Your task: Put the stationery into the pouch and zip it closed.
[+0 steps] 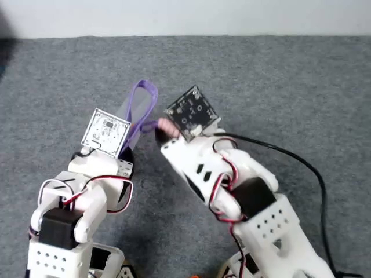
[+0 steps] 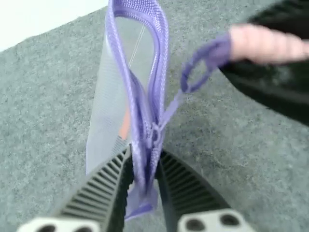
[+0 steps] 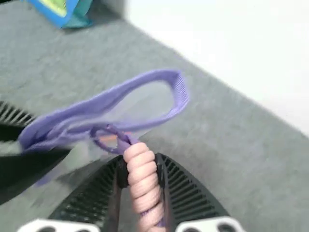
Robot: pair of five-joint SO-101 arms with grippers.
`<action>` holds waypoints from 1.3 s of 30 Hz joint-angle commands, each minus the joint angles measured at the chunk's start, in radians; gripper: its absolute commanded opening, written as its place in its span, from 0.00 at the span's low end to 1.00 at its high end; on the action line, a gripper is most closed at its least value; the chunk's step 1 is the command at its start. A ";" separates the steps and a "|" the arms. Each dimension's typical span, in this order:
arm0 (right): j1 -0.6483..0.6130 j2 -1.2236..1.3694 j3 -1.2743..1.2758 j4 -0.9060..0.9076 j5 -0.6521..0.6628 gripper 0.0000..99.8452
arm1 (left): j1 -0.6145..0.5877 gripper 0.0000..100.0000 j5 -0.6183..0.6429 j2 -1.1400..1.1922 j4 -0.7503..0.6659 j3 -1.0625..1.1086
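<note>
The translucent pouch point(image 1: 138, 103) with a purple zipper band stands on edge on the grey mat, its mouth partly open. My left gripper point(image 2: 143, 180) is shut on the pouch's near end point(image 2: 140, 145), just by the zipper slider. Something orange point(image 2: 124, 123) shows through the pouch wall. My right gripper point(image 3: 140, 176) is shut on a pink coiled pull point(image 3: 142, 180), which is tied to the slider by a purple loop point(image 2: 199, 68). In the high view both grippers meet beside the pouch, the left gripper point(image 1: 131, 139) and the right gripper point(image 1: 164, 130) close together.
A black cable point(image 1: 301, 163) trails from the right arm across the mat to the right. A blue-green object point(image 3: 63, 9) lies far off near the white wall. Grey mat point(image 1: 278, 81) stretches beyond and to the right of the pouch.
</note>
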 commanded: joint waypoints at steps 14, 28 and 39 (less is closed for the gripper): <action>0.294 0.278 -0.109 -0.452 -0.012 0.01 | -0.003 0.01 0.021 -0.021 -0.008 -0.012; 0.453 0.559 -0.157 -0.722 -0.018 0.01 | 0.003 0.01 0.034 -0.264 0.100 0.067; 0.487 0.728 -0.348 -0.664 -0.017 0.01 | 0.003 0.01 0.035 -0.342 0.147 0.064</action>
